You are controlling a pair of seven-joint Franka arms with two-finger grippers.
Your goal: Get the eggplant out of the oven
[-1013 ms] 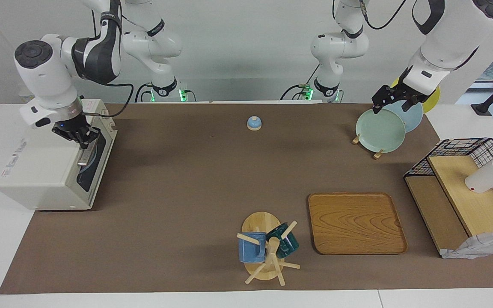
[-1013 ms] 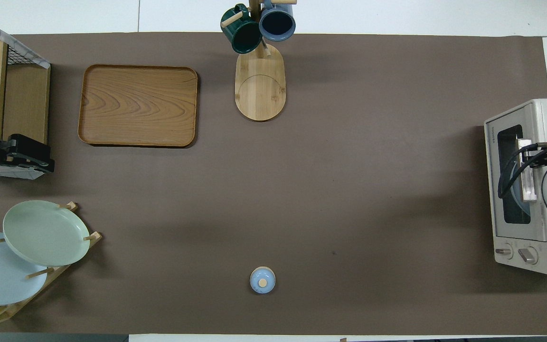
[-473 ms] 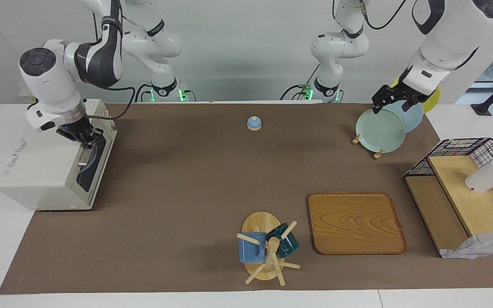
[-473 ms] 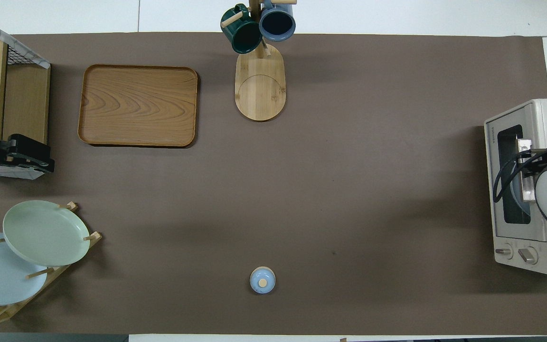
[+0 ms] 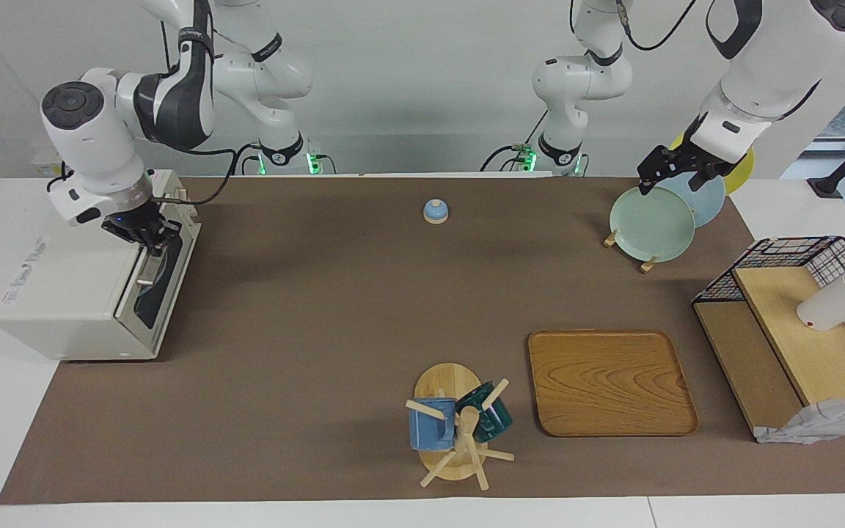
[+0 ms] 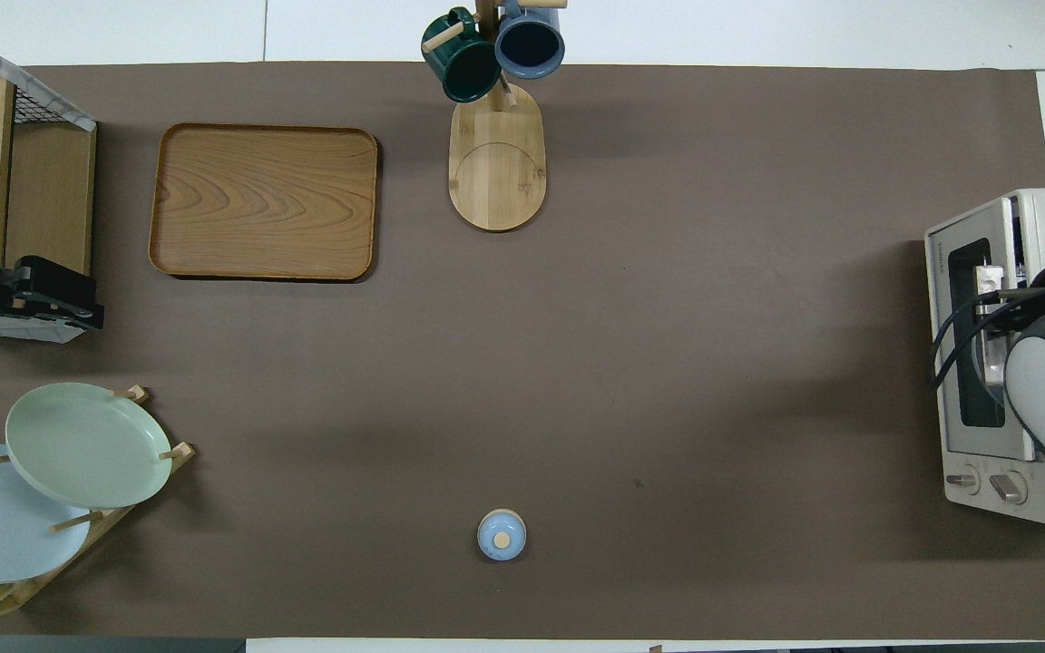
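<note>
The white oven (image 5: 63, 293) stands at the right arm's end of the table, its dark glass door (image 5: 161, 290) facing the table's middle. The door's top edge stands a little off the oven body. My right gripper (image 5: 150, 238) is shut on the metal bar handle (image 5: 145, 273). In the overhead view the arm covers only a small part of the handle (image 6: 991, 367) on the oven (image 6: 1044, 218). The eggplant is hidden. My left gripper (image 5: 668, 174) waits open and empty over the plate rack.
A plate rack with a green plate (image 5: 651, 224) stands at the left arm's end. A wire-and-wood shelf (image 5: 782, 345), a wooden tray (image 5: 609, 381), a mug tree (image 5: 459, 429) and a small blue bell (image 5: 435, 211) are on the brown mat.
My right gripper has shifted along the handle toward the robots and toward the table's middle. The door's top edge has come slightly away from the oven. The left arm has not moved.
</note>
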